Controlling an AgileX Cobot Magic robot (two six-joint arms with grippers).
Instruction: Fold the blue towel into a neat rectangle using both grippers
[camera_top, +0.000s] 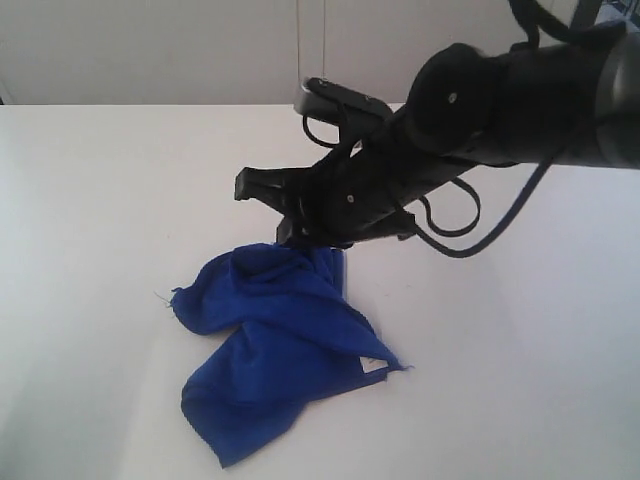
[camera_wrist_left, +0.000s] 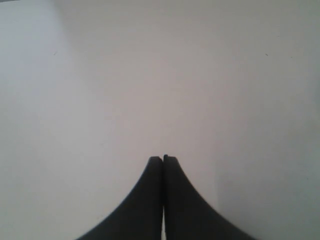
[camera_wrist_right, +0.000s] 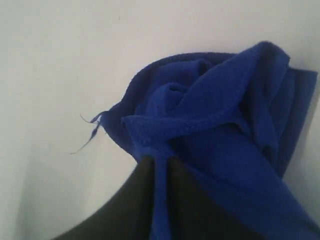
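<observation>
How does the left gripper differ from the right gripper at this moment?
The left gripper has its jaws pressed together on nothing; the right gripper has its jaws slightly open above the blue towel. The left gripper faces only the white table; the right gripper sits at the crumpled towel's edge. Both are black and tapered.

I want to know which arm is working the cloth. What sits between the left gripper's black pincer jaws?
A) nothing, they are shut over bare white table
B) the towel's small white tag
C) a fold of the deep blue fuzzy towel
A: the left gripper shows its jaws pressed together above bare white table, while the deep blue fuzzy towel lies below the empty jaws of the right gripper.
</observation>
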